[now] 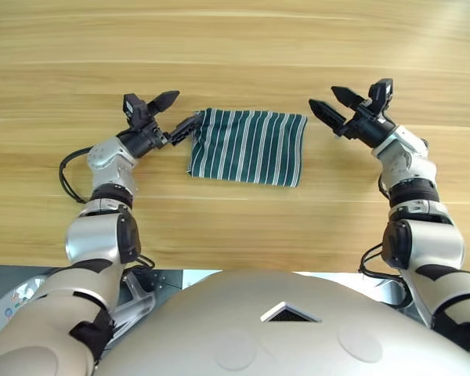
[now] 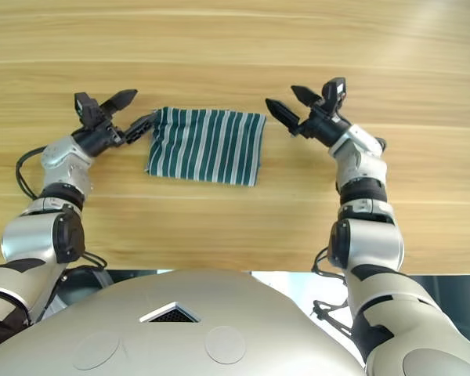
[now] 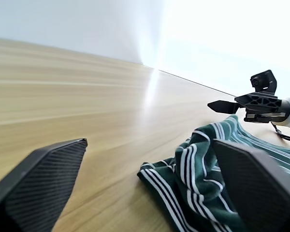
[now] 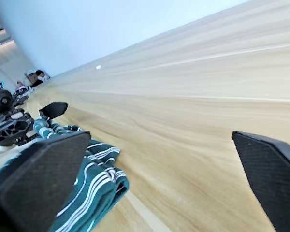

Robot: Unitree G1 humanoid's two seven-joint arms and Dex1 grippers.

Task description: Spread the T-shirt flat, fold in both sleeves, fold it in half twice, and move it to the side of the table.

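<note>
T-shirt (image 1: 248, 146) folded into a small striped packet, mid-worktop (image 1: 235, 47) | left claw (image 1: 189, 105) spread, one finger at its left corner | right claw (image 1: 322, 95) spread, just beside right corner, apart | likely light, limp, layers slide: pinch all layers at an edge

The folded T-shirt (image 1: 248, 146) lies on the bench (image 1: 235, 47), between the two arms. The left tool (image 1: 189, 105) is at the shirt's far left corner, one finger against its edge. The right tool (image 1: 322, 95) is just beside the far right corner, apart from it.
</note>
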